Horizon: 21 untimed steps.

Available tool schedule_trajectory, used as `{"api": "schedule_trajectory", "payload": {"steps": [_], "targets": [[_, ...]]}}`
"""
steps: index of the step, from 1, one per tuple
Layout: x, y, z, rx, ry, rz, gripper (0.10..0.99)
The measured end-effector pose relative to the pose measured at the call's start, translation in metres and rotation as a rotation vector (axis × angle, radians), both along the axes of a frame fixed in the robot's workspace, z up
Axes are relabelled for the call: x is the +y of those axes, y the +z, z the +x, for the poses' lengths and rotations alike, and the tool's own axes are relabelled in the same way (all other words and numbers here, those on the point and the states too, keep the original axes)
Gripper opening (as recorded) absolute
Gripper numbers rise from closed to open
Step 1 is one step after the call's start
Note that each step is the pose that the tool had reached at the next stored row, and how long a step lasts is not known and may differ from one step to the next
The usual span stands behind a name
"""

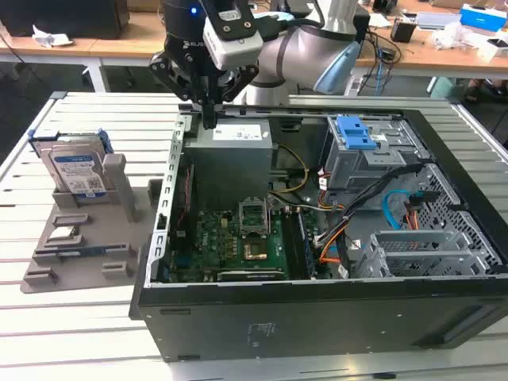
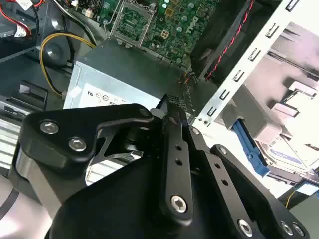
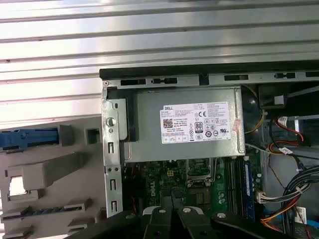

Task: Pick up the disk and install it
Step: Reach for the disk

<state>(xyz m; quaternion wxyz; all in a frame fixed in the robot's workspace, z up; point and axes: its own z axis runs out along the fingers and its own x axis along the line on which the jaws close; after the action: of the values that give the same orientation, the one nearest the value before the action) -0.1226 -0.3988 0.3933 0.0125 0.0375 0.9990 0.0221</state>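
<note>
Disk [image 1: 77, 169] stands upright in a grey holder [image 1: 87, 266] on the counter [image 1: 95, 119], well apart toward the exterior view's left from the gripper [image 1: 209, 119]. Its fingers [image 2: 174, 144] are pressed together, empty, above the computer case [image 1: 317, 305] edge.

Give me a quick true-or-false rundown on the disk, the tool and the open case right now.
1. The disk stands upright in the grey holder, outside the case. True.
2. The tool is gripping the disk. False: it is shut on nothing, above the case's edge by the power supply.
3. The drive cage with the blue latch sits inside the case, towards the exterior view's right. True.
4. A side panel covers the case. False: it is open, with the motherboard exposed.
</note>
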Motion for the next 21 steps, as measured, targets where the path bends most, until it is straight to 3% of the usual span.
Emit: {"api": "schedule_trajectory", "payload": {"steps": [3, 5, 7, 12, 21], "targets": [[-0.0001, 0.0000, -0.0163, 0.0000, 0.000, 0.000, 0.106], [-0.0001, 0.0000, -0.0203, 0.0000, 0.000, 0.000, 0.106], [-0.0001, 0.0001, -0.0313, 0.0001, 0.000, 0.000, 0.106], [-0.0001, 0.0000, -0.0454, 0.0000, 0.000, 0.000, 0.106], [-0.0001, 0.0000, -0.0596, 0.0000, 0.000, 0.000, 0.106]]}}
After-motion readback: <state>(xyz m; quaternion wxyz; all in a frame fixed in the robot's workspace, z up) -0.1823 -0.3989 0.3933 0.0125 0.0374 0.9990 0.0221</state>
